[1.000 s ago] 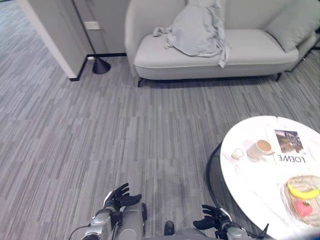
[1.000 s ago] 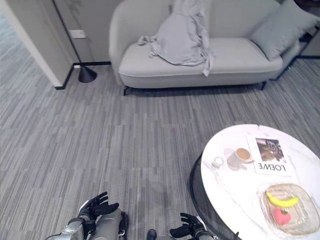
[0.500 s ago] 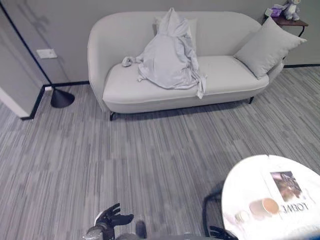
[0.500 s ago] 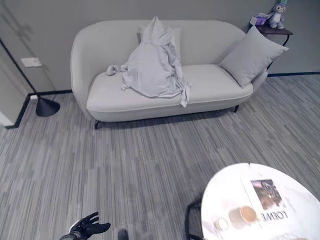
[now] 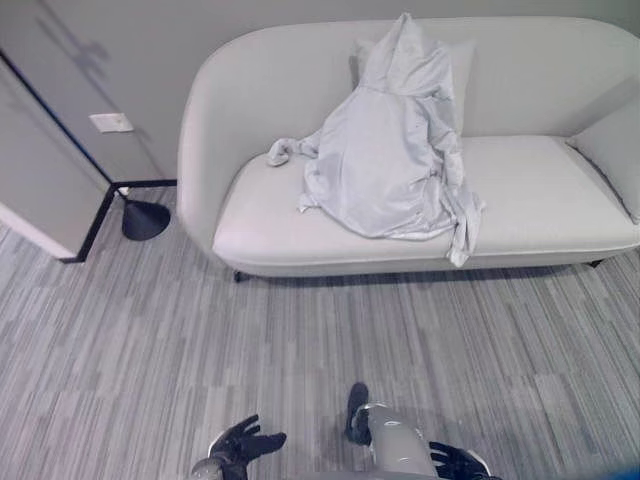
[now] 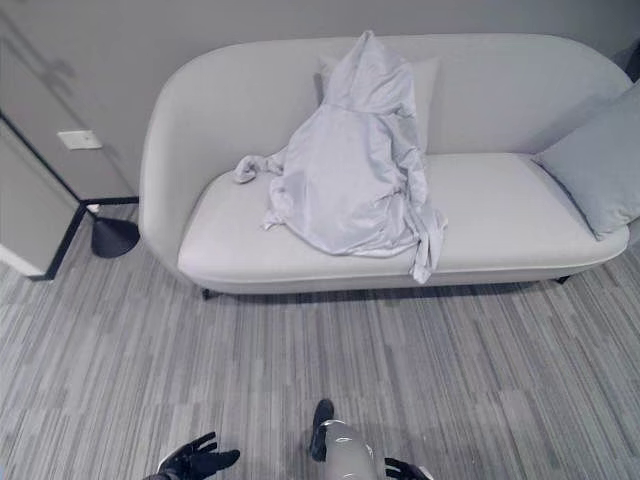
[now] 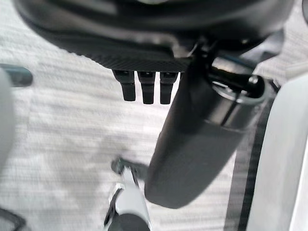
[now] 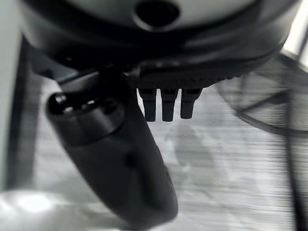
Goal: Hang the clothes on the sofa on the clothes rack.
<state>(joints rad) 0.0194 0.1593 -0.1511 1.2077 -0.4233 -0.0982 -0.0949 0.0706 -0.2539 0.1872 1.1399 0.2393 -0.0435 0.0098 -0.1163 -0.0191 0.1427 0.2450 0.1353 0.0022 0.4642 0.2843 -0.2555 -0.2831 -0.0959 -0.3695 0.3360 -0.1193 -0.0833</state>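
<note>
Here, I see a grey garment draped on the sofa, against its backrest; the sofa's right end is cut off. My left hand hangs empty, fingers spread. My half-hidden right hand is open and empty too.

We see the room under soft, even light with no glare, and the pale sofa throws only a narrow dark shadow onto the floor along its front edge, while the folds of the grey garment carry gentle shading. Faint shadows streak the wall behind the sofa's left end, and straight lines in the head views bend slightly toward the frame edges. In the wrist views we find the left hand and right hand out of focus, dark and close, with the carpet behind them washed bright and smeared.
</note>
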